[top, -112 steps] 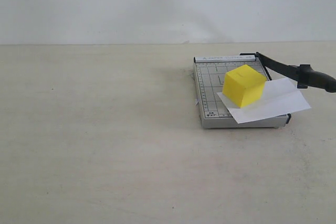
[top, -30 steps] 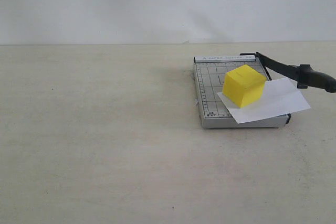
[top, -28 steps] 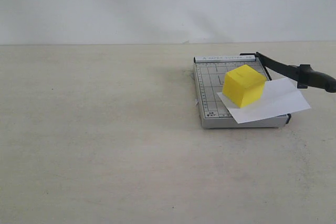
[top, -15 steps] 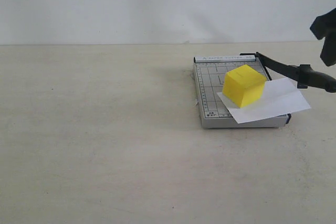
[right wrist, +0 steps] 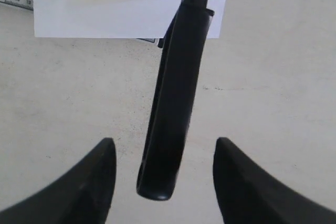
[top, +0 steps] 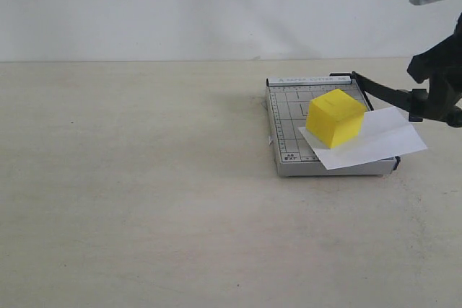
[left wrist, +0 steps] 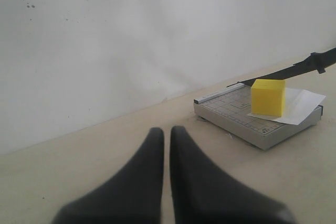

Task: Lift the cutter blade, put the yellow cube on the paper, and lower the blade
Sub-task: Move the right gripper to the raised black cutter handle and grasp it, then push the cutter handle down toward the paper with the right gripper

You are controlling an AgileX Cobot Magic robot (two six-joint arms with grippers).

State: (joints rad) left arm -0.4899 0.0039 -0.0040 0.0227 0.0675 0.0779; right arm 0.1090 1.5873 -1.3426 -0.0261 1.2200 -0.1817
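The yellow cube (top: 334, 117) stands on the white paper (top: 386, 138), which lies across the grey trimmer base (top: 289, 117). The cutter blade (top: 382, 91) slants upward off the base toward the right edge. At that edge my right gripper (top: 437, 88) hangs over the blade's thick handle (top: 433, 110). The right wrist view has the right gripper (right wrist: 164, 142) open, with the handle (right wrist: 178, 77) between its fingers and a gap on both sides. My left gripper (left wrist: 167, 129) is shut and empty, raised over the table and well away from the cube (left wrist: 268, 97).
A pale wall (top: 216, 5) rises behind the beige table (top: 144, 200). The trimmer base (left wrist: 236, 116) sits in the right half of the table, and the paper (right wrist: 131, 9) overhangs its near right corner.
My right arm has come into the exterior view from the upper right and moved over the blade's handle. Cube, paper and blade have not moved.
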